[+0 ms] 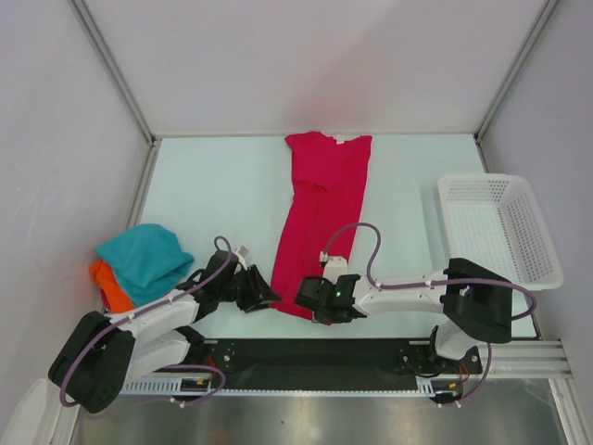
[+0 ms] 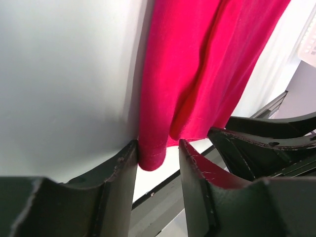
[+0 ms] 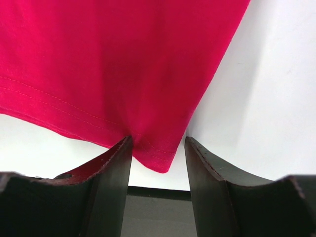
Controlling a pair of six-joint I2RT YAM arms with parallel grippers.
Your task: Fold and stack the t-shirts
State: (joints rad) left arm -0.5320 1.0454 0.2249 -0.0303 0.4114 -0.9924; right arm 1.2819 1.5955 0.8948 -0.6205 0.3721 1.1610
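Note:
The crimson-pink t-shirt [image 1: 323, 215] lies folded lengthwise in a long strip down the middle of the table, collar at the far end. My left gripper [image 1: 270, 297] is open at its near left hem corner [image 2: 151, 159], which sits between the jaws. My right gripper [image 1: 305, 301] is open at the near right hem corner [image 3: 160, 155], which also lies between its jaws. The teal-blue t-shirt [image 1: 144, 259] lies bunched on top of the orange t-shirt [image 1: 112, 286] at the left edge.
A white plastic mesh basket [image 1: 498, 227] stands at the right side of the table. A black rail [image 1: 315, 352] runs along the near edge, just behind both grippers. Booth walls close in the left, right and far sides.

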